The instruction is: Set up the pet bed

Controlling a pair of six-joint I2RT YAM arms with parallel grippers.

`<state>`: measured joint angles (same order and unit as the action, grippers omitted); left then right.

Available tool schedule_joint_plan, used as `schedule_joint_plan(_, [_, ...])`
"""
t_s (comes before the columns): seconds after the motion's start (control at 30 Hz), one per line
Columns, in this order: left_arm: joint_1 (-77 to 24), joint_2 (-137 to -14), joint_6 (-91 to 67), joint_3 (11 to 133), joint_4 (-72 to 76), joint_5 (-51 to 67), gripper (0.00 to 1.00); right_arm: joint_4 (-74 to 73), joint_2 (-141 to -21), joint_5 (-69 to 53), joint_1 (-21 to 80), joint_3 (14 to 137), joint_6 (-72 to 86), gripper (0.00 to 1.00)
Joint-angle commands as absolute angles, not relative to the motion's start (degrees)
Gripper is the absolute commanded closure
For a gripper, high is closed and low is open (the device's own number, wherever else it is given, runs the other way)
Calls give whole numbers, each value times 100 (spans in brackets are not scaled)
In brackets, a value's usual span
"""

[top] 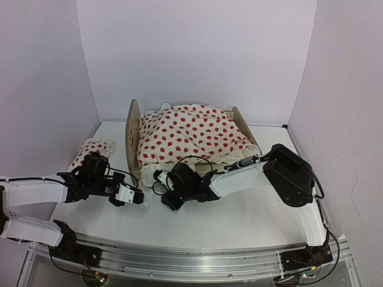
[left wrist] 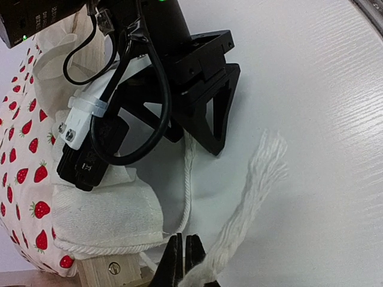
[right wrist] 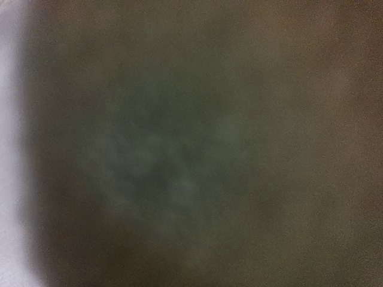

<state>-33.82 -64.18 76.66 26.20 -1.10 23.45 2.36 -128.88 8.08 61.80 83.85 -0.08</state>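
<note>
The pet bed (top: 131, 136) stands at the back middle, headboard on the left, footboard (top: 242, 124) on the right. The red-dotted blanket (top: 191, 136) is heaped over it and hides the mattress. My left gripper (top: 141, 198) is at the bed's near left corner. In the left wrist view it (left wrist: 184, 256) is shut with the blanket's white tassel (left wrist: 257, 179) coming out of it. A wooden bed post (left wrist: 102, 272) sits beside it. My right gripper (top: 170, 201) is down at the table top in front of the bed just right of the left one. Its black fingers (left wrist: 212, 119) straddle the edge cord. The right wrist view is dark and blurred.
The small red-dotted pillow (top: 90, 149) lies on the table left of the headboard, behind my left arm. White walls close in the table on the left, back and right. The metal rail (top: 191, 260) runs along the near edge.
</note>
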Motion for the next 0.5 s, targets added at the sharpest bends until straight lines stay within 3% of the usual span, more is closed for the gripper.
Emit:
schedule_joint_plan(0.0, [-3367, -6201, 7734, 2478, -221, 2499, 100, 9, -12977, 797, 6202, 8366, -233, 48])
schedule_joint_plan(0.23, [-3366, -6371, 7307, 2690, -195, 2556, 100, -148, -12684, 707, 6235, 7934, 270, 96])
schedule_joint_plan(0.3, [-3367, -6455, 7124, 2904, -395, 2650, 100, -149, -12564, 507, 6274, 7875, 389, 100])
schedule_joint_plan(0.47, [-3367, -6640, 6513, 3395, -789, 2849, 100, 96, -12083, -259, 6452, 7687, 1020, 100])
